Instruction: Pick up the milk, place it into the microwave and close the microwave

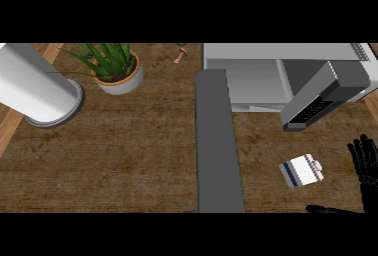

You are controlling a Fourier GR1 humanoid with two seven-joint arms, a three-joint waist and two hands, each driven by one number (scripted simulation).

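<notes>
White milk [301, 171] beside open-fingered right hand [364, 162], open microwave [284, 75] door [323, 97] beyond

A single head view looked steeply down on the bench [111, 150] from above its near edge, facing the microwave [251, 75] at the far side, set high enough to take in most of the benchtop.

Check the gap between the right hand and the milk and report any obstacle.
Nothing visible stands between them: the right hand is just right of the milk carton, with only bare counter between.
</notes>
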